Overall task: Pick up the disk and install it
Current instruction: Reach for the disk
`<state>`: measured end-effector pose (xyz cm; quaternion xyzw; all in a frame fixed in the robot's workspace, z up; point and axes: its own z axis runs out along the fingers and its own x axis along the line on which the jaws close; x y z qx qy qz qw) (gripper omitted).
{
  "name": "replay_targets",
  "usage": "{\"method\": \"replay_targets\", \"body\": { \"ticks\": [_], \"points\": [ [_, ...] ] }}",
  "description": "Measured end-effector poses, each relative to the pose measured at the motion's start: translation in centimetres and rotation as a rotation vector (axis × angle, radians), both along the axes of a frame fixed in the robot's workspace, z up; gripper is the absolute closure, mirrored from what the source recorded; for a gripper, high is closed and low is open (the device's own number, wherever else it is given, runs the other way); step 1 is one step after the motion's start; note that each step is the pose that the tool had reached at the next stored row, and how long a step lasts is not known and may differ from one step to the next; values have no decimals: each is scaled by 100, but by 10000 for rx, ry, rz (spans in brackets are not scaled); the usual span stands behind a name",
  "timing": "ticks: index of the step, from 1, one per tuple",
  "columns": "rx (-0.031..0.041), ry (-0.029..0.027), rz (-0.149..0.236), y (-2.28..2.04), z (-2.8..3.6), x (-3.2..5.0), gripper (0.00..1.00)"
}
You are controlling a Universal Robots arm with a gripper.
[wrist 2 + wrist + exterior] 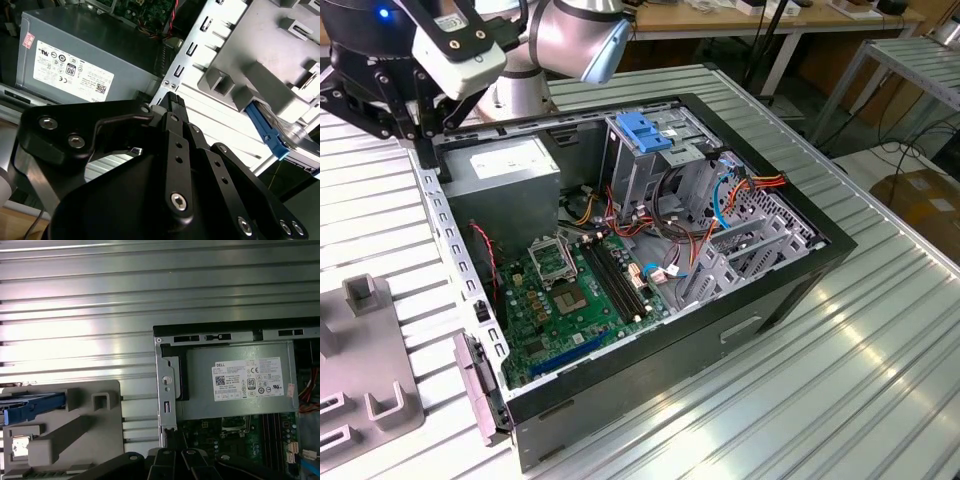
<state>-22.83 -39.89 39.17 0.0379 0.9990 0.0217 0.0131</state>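
While the claw hangs just outside the corner of the open computer case, its 2 black fingers look pressed together with nothing between them. Just past its tips, in both wrist views, stand the case's perforated steel rim and the grey power supply with its white sticker. Beside the case, on the ribbed metal surface, sits a grey plastic holder. The disk lies in it, outside the case and apart from the claw. We see 1 blue rail and a sliver of silver body.

We judge the disk to be stiff, dense for its size and smooth-faced, so it could slip under a light pinch. It is likely sensitive to shock as well and should not be knocked. The sensible hold looks to be across its 2 long edges, on the blue rails, where plastic should grip better than bare metal, clear of the label and any connector end.

The wrist views give us the disk and holder close up. The exterior view adds the farther parts: the green motherboard, the red and orange cables, and the tall drive cage with its blue handle, which we take to be the bay meant for the disk.
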Motion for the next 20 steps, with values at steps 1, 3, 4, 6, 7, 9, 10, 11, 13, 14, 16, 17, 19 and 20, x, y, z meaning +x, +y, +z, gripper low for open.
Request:
{"method": "replay_targets", "body": {
  "ticks": [1,3,4,6,7,9,10,11,13,14,16,17,19,20],
  "points": [
    [0,1,1,0,0,-19,90],
    [0,0,0,0,-1,-46,90],
    [0,0,1,0,-1,-58,90],
    [0,1,1,0,-1,-81,90],
    [0,0,1,0,-1,-93,90],
    [0,0,1,0,-2,-120,90],
    [0,0,0,0,-2,-129,90],
    [0,0,0,0,-2,-143,90],
    [0,0,0,0,-3,-171,90],
    [0,0,0,0,-3,-182,90],
    [0,0,0,0,-3,-214,90],
    [0,0,0,0,-4,-225,90],
    [0,1,0,0,-3,-248,90],
    [0,0,1,0,-4,-264,90]
  ]
}}
